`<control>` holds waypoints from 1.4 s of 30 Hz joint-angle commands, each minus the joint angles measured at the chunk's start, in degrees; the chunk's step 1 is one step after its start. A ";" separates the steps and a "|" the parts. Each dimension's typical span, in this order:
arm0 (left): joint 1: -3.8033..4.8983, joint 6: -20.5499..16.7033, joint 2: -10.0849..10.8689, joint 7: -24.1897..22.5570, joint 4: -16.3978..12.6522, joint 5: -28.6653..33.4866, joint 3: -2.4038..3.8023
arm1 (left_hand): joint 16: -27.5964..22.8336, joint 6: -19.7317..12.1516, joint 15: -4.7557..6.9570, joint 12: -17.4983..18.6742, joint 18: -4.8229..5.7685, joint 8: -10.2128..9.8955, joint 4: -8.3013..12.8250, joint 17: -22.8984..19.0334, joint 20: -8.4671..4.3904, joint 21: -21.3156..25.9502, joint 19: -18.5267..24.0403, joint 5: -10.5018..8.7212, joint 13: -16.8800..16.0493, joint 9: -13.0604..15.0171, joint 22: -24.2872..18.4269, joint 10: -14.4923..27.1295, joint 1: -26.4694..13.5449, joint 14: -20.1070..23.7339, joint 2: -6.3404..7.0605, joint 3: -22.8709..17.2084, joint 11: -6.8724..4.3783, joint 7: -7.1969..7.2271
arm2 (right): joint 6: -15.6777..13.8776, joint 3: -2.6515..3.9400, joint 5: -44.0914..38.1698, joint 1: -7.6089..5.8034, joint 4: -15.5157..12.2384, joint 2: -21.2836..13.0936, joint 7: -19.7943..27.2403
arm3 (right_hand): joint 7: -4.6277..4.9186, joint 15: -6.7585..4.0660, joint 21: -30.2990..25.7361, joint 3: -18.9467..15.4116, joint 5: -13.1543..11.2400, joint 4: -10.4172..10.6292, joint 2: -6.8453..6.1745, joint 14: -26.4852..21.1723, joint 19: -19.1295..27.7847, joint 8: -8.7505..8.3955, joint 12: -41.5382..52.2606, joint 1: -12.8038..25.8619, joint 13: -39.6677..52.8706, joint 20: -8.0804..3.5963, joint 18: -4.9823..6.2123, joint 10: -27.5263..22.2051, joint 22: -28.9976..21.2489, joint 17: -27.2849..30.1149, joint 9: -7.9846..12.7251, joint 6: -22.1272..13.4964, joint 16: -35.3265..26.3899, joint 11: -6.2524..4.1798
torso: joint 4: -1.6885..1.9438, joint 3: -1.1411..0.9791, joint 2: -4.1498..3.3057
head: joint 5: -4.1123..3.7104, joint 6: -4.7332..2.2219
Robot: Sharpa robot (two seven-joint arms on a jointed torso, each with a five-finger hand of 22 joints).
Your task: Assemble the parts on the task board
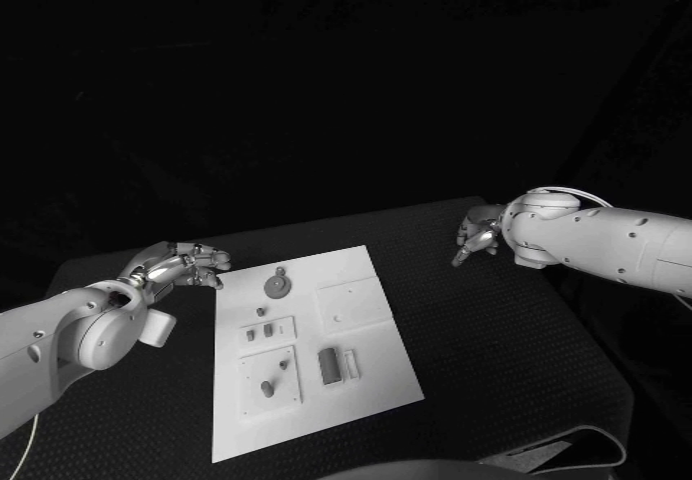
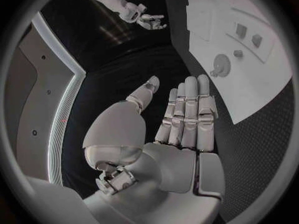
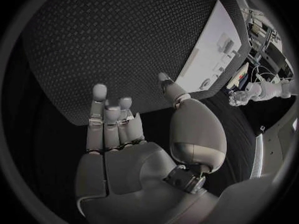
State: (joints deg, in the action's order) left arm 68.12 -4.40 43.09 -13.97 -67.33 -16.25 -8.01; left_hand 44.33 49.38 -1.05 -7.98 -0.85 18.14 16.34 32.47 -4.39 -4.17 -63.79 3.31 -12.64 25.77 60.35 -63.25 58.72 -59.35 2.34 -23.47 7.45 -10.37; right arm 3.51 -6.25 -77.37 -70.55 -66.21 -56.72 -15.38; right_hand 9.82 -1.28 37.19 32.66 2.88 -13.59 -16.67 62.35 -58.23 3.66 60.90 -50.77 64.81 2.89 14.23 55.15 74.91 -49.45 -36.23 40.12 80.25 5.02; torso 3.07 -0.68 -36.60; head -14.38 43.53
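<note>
The white task board [image 1: 310,430] lies in the middle of the black table. On it are a round disc part [image 1: 276,286], a few small parts [image 1: 260,312] on raised plates, and a rectangular block [image 1: 330,365]. My left hand [image 1: 180,266] hovers just off the board's far left corner, fingers stretched out and holding nothing. In the left wrist view the same hand [image 2: 181,119] shows flat, with the board [image 2: 249,89] and the disc part [image 2: 221,63] beyond it. My right hand [image 1: 479,232] hangs over the table well to the right of the board, empty; its fingers [image 3: 115,124] are partly bent.
The black textured table [image 1: 505,330] spreads to the right of the board. A square raised plate [image 1: 353,303] sits on the board's right half. The table's far edge runs behind both hands.
</note>
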 commanded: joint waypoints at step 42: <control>-0.42 1.23 -0.10 -1.21 -0.02 -0.07 0.03 | -0.24 -0.58 -0.33 0.08 -0.98 -0.43 -0.04 0.15 0.10 0.16 0.17 -0.13 0.11 -0.11 -0.12 0.47 -0.66 0.15 0.20 0.42 0.00 -0.04 | -6.79 -0.15 6.32 0.20 -11.62 4.95 4.28 | -1.18 -2.57 1.72 -3.71 0.17 3.42 7.31 1.32 -1.74 13.04 3.54 4.10 -4.77 0.35 0.75 2.20 1.09 0.87 -3.25 6.95 2.48 -2.80 | 0.34 0.41 -0.11 | 1.04 -1.38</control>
State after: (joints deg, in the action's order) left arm 67.72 -4.01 43.08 -14.24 -67.23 -16.25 -8.01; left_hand 44.33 49.17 -1.06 -7.98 -0.85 17.92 16.34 32.57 -4.38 -4.17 -63.78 3.31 -12.60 25.73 60.32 -63.29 58.49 -59.35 2.57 -23.47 7.42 -10.57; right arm -4.26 -6.37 -71.55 -70.43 -77.43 -51.80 -9.06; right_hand 7.58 -3.33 38.71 29.17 2.88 -10.47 -10.09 63.26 -59.65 16.50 64.30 -47.07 60.19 3.34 14.30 57.33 74.91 -48.63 -39.42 44.91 82.53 2.49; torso 3.38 -0.31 -36.73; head -14.10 42.04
